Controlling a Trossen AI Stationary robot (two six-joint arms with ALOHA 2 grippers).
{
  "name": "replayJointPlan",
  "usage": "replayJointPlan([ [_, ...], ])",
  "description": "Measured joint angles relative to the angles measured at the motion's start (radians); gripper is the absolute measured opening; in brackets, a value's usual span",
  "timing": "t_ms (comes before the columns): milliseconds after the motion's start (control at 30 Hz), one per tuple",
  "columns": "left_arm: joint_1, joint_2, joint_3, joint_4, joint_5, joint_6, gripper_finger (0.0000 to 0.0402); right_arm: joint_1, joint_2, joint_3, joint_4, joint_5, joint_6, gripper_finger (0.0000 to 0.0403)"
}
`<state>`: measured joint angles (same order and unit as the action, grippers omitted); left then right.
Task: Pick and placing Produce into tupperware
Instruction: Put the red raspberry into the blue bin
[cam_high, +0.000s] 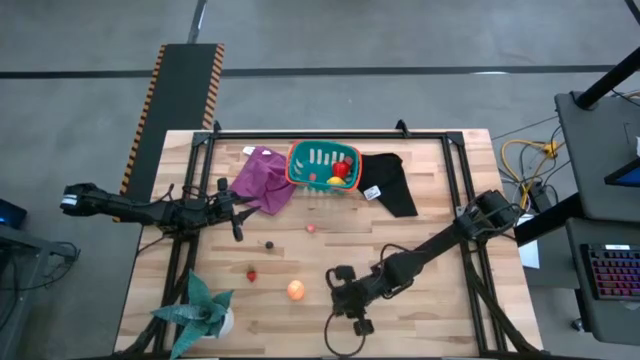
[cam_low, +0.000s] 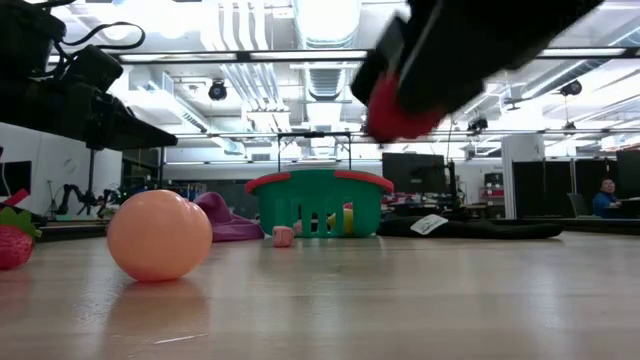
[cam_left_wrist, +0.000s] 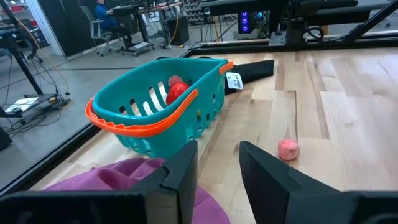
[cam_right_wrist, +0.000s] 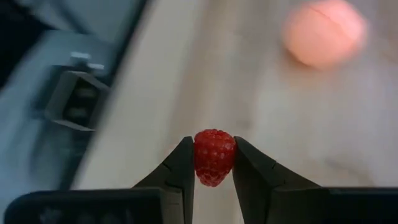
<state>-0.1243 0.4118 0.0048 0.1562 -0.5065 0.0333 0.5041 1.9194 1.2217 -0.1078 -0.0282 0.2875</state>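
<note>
The teal tupperware (cam_high: 322, 167) with an orange rim stands at the table's far middle, with a red and a yellow piece of produce inside it (cam_high: 340, 172). My right gripper (cam_right_wrist: 214, 163) hangs above the near middle of the table (cam_high: 338, 287), shut on a small red berry (cam_right_wrist: 214, 155). A peach ball (cam_high: 295, 290) rests on the table just left of it. A small red piece (cam_high: 252, 274), a dark piece (cam_high: 268, 243) and a pink piece (cam_high: 311, 228) lie loose on the wood. My left gripper (cam_left_wrist: 217, 168) stands open at the left, near a purple cloth (cam_high: 262, 180). My right gripper pinches the red berry by its two sides (cam_right_wrist: 198, 155) between the two fingers, at their free ends. The fingers slant downward. The berry (cam_low: 400, 115) is lifted well clear of the table.
A black cloth (cam_high: 390, 182) lies right of the tupperware and the purple cloth lies left of it. A green spiky plant (cam_high: 200, 310) stands at the near left corner. Bare wood lies between the loose pieces and the tupperware.
</note>
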Motion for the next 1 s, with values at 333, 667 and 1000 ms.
replayJointPlan([
  [333,0.000,0.000,0.000,0.000,0.000,0.000,0.0105,0.000,-0.007,0.001,0.219,-0.257,-0.097,0.0073],
  [667,0.000,0.000,0.000,0.000,0.000,0.000,0.0105,-0.007,-0.012,0.001,0.202,-0.207,-0.091,0.0074],
  [1000,0.000,0.000,0.000,0.000,0.000,0.000,0.0105,-0.009,-0.016,0.001,-0.074,0.303,0.033,0.0073],
])
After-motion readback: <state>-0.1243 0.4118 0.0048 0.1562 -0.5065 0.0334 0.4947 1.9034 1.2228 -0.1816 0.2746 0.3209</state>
